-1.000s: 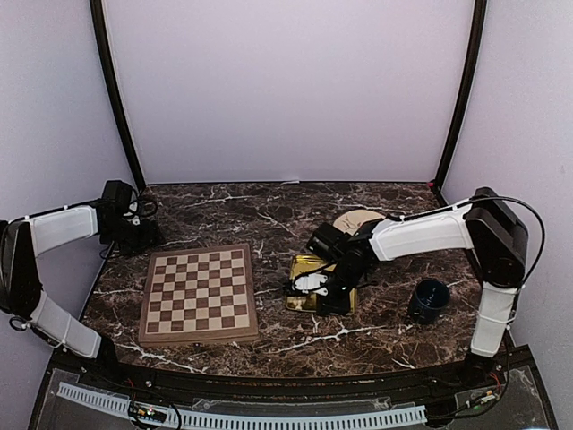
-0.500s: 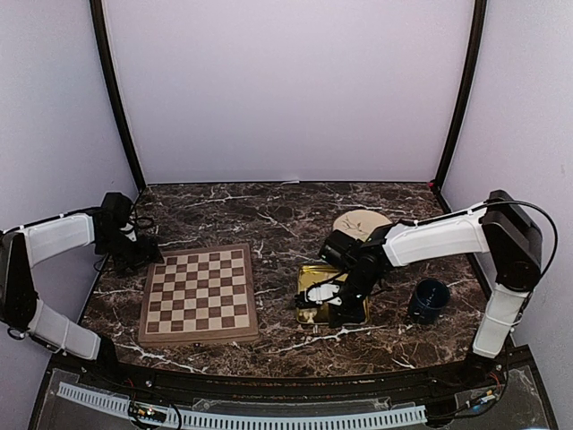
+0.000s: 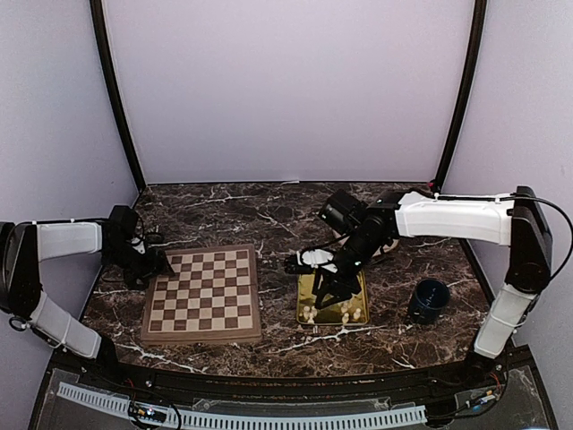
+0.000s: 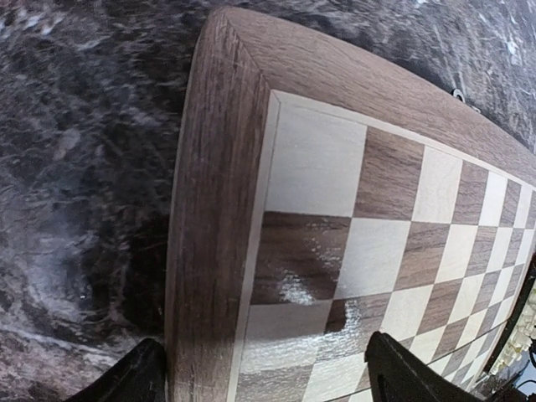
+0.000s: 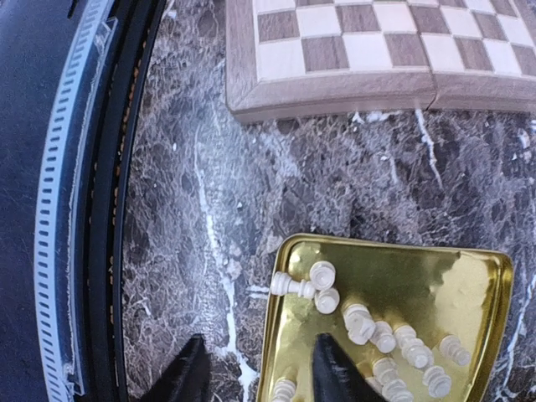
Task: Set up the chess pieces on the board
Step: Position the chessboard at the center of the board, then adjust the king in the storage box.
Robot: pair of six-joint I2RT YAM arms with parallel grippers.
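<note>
The board (image 3: 201, 294) lies left of centre, with no pieces on its squares. My left gripper (image 3: 154, 267) is open at its far left corner. In the left wrist view the left gripper (image 4: 268, 387) straddles the board's (image 4: 335, 167) brown frame, one finger over the marble and one over the checks. Several cream chess pieces (image 3: 309, 313) lie loose in a gold tray (image 3: 329, 312). My right gripper (image 3: 324, 294) hovers over that tray. In the right wrist view the right gripper (image 5: 264, 377) is open astride the rim of the tray (image 5: 444, 285), holding nothing, with the pieces (image 5: 358, 318) beside it.
A dark blue cup (image 3: 430, 300) stands right of the tray. A round tan disc (image 3: 351, 218) shows partly behind the right arm. The table's black front rail (image 5: 92, 209) runs close to the tray. The board's right edge (image 5: 335, 96) faces the tray across marble.
The right gripper was shut on the tray and shifted it a little, then opened. The left gripper moved to the board's far left corner.
</note>
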